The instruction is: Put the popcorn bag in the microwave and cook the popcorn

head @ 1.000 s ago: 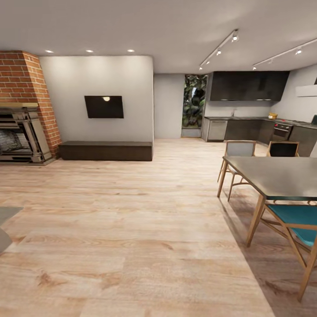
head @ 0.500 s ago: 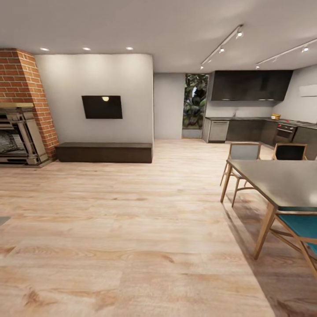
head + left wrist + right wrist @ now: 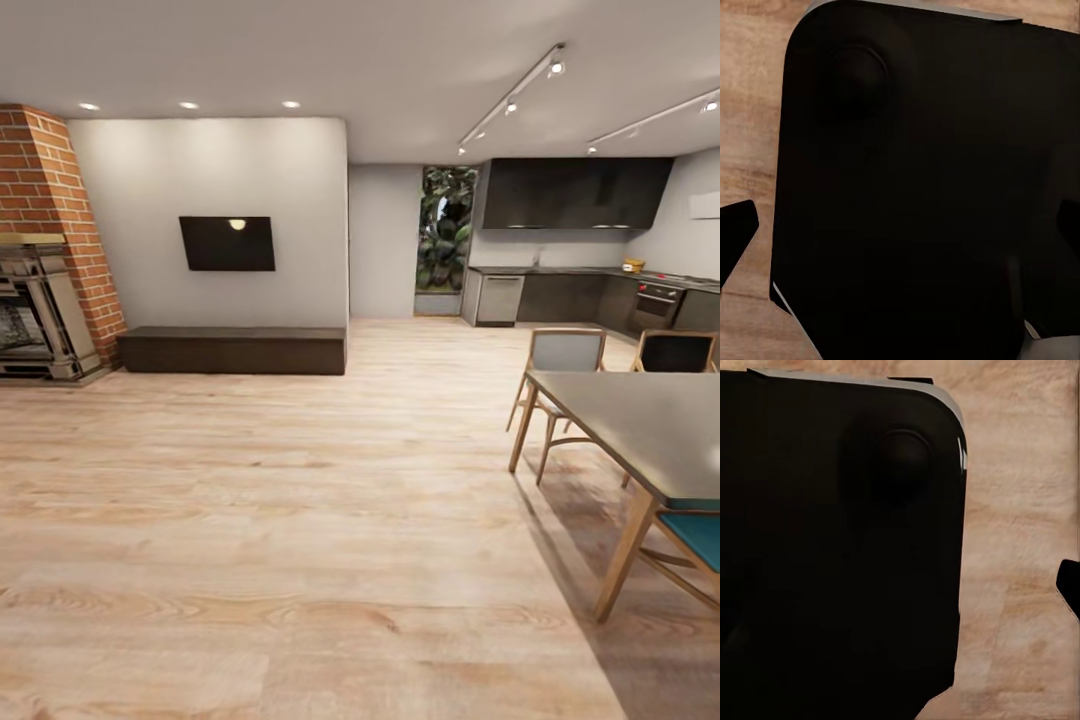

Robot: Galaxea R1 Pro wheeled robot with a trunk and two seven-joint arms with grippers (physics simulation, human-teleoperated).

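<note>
A: Near the robot there is just the wood floor (image 3: pixel 300 560). Each wrist camera looks down on the robot's own black base (image 3: pixel 915 187) with floor beside it. Can the claws be read?

B: Not really. A dark finger tip (image 3: pixel 735 232) pokes in at the edge of the left wrist view, and another tip (image 3: pixel 1070 585) in the right wrist view. Nobody can tell how far open either claw is, and nothing looks held.

A: What sits a bit farther off?

B: The dining table (image 3: pixel 650 420) and its chairs (image 3: pixel 565 352), on the right. If the robot turns right too soon, its base may bump a table leg or a chair.

A: And far away?

B: The kitchen, far right. The countertop (image 3: pixel 560 270) runs along dark cabinets, past the black oven (image 3: pixel 655 303). A little yellowish blob (image 3: pixel 633 265) sits on it; that could be the popcorn bag, but it is too small to tell. The microwave cannot be picked out. The robot might mix it up with the oven.
</note>
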